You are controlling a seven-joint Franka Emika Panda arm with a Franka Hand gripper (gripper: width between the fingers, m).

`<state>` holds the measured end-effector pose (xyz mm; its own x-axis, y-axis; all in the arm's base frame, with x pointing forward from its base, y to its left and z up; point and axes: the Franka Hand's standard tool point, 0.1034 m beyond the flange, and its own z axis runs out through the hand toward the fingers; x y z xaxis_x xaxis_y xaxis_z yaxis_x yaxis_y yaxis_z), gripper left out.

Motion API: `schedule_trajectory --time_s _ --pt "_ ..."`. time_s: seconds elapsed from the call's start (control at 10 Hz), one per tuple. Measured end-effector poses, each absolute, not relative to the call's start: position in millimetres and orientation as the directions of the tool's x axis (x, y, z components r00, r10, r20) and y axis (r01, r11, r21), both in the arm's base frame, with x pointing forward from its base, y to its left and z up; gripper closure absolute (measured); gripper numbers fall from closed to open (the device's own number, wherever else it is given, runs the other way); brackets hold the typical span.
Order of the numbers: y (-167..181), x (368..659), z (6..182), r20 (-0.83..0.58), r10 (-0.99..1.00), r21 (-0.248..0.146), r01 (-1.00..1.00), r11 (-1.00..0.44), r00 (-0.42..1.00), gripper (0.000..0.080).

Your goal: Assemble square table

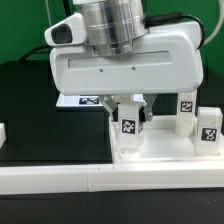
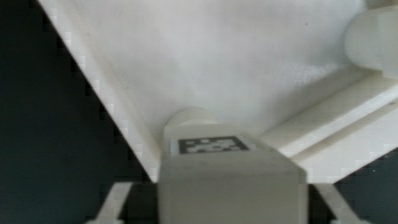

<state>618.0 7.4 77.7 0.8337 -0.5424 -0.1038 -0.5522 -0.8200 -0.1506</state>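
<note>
White gripper [image 1: 129, 112] points straight down, clamping a tagged leg [image 1: 128, 128].

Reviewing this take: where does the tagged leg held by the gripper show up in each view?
Exterior view: the leg stands low in the middle, between the fingers of the gripper, on the table top.
Wrist view: the leg rises from the lower middle, its tag facing the camera, in front of the table top.
Shared landmark: the black-white tag on the leg.
</note>
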Motion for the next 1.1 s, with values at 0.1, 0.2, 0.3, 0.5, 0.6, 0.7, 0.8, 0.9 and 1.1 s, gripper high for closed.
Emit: schedule_trajectory --time_s 0.1,0.2,0.3,0.5,0.6,0.7,0.8,0.9,1.1 --pt "7.2 621.0 74.3 -0.124 -0.634 -0.134 -0.646 -0.752 0.763 0.0502" --pt "5.3 624.9 73.6 -0.147 -0.733 -0.125 -0.747 -0.653 0.664 0.0503" --pt "3.5 627.3 73.0 -0.166 -0.822 -0.109 -0.839 -0.533 0.544 0.0503" --pt "-2.7 629.8 72.5 -0.211 -0.906 -0.118 -0.930 -0.349 0.367 0.0503" --pt "-2.6 629.4 72.2 -0.216 -0.943 -0.104 -0.966 -0.235 0.253 0.0503" --pt "3.9 628.1 71.7 -0.215 -0.956 -0.083 -0.979 -0.185 0.199 0.0503" --pt "4.2 627.9 71.7 -0.212 -0.950 -0.088 -0.972 -0.216 0.230 0.0503" --pt "4.0 627.8 71.4 -0.209 -0.942 -0.096 -0.964 -0.249 0.264 0.0424" --pt "11.2 627.0 71.0 -0.146 -0.834 -0.115 -0.846 -0.520 0.532 0.0286"
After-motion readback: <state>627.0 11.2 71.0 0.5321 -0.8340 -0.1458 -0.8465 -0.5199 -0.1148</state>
